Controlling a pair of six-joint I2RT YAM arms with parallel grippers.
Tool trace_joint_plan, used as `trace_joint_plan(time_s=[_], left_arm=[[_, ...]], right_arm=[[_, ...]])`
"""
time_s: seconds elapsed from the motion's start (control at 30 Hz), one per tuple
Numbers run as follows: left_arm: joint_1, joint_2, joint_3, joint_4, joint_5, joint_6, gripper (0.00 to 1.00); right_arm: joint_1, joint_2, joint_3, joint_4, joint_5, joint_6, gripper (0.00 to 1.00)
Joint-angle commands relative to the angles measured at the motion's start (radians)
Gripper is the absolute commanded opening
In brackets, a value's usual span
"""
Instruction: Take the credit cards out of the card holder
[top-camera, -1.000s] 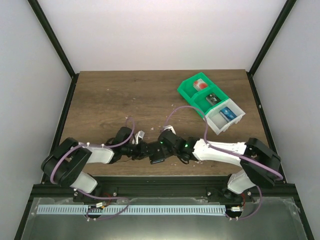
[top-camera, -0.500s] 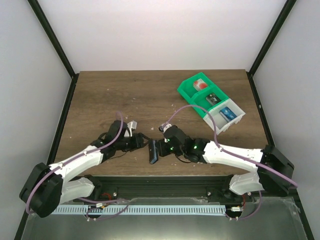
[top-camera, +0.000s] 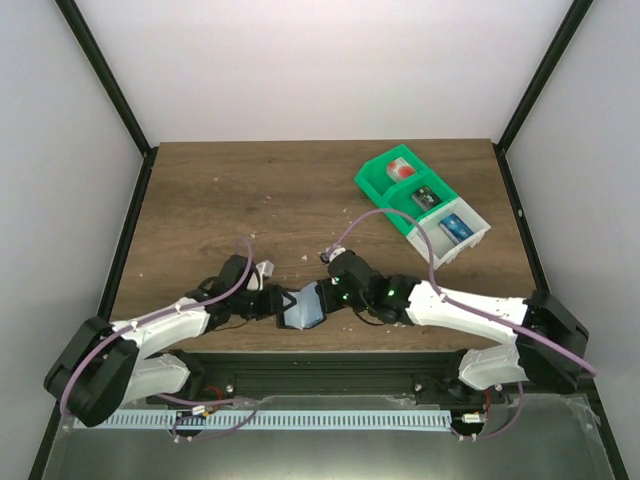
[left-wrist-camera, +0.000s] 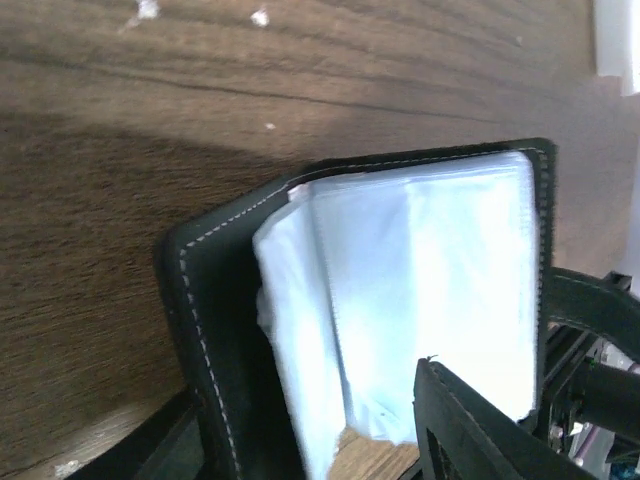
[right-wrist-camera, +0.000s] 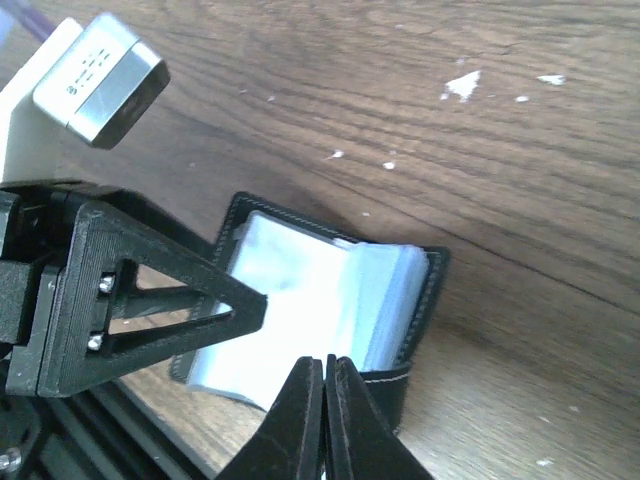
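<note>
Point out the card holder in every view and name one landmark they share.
Top external: card holder, low centre.
Left wrist: card holder open, filling centre and right.
Right wrist: card holder open, lower centre.
Shared landmark: the wooden table around it.

The card holder (left-wrist-camera: 370, 300) is seen as pale blue-white sleeves framed in black edging, which is lined with white stitching. The bench (top-camera: 250, 190) is coloured dark brown, streaked with wood grain and dotted with pale specks. The bin (top-camera: 368, 183) is green at one end and white at the other, and a red item (top-camera: 402, 170) and a blue item (top-camera: 458, 227) are seen inside. The left arm (top-camera: 170, 320) and right arm (top-camera: 460, 305) are cased in white and black and looped with purple cables (top-camera: 238, 262). The left gripper (top-camera: 285, 303) and right gripper (right-wrist-camera: 325, 362) are black.
</note>
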Motion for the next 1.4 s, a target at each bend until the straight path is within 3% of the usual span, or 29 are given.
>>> trace_joint_plan(time_s=[0.0, 0.13, 0.27, 0.37, 0.47, 0.63, 0.87, 0.93, 1.07, 1.37], left_arm=[[0.001, 0.05, -0.011, 0.042, 0.007, 0.035, 0.48], [0.001, 0.075, -0.01, 0.06, 0.006, 0.037, 0.35], [0.002, 0.086, -0.007, 0.064, 0.009, 0.038, 0.15], [0.003, 0.083, -0.014, 0.079, 0.032, 0.047, 0.0], [0.001, 0.057, -0.034, 0.138, 0.088, 0.039, 0.0], [0.001, 0.024, -0.05, 0.182, 0.114, 0.015, 0.0], [0.002, 0.076, -0.059, 0.218, 0.142, 0.022, 0.0], [0.002, 0.092, -0.049, 0.188, 0.132, 0.029, 0.01], [0.002, 0.074, -0.039, 0.123, 0.076, 0.039, 0.13], [0.002, 0.028, -0.063, 0.09, 0.061, 0.037, 0.34]], right_arm=[[-0.023, -0.064, 0.002, -0.064, 0.068, -0.018, 0.0], [-0.037, -0.102, -0.053, -0.041, 0.052, -0.005, 0.01], [-0.057, -0.096, -0.095, -0.037, 0.046, 0.005, 0.01], [-0.067, -0.076, -0.081, -0.084, 0.046, 0.021, 0.19], [-0.067, -0.078, -0.041, -0.164, 0.07, 0.054, 0.35], [-0.067, -0.138, 0.011, -0.244, 0.084, 0.06, 0.45], [-0.067, -0.157, -0.062, -0.059, -0.107, 0.087, 0.59], [-0.067, -0.12, -0.087, 0.013, -0.157, 0.12, 0.59], [-0.067, -0.065, -0.155, 0.17, -0.199, 0.172, 0.54], [-0.067, 0.083, -0.153, 0.191, -0.162, 0.183, 0.49]])
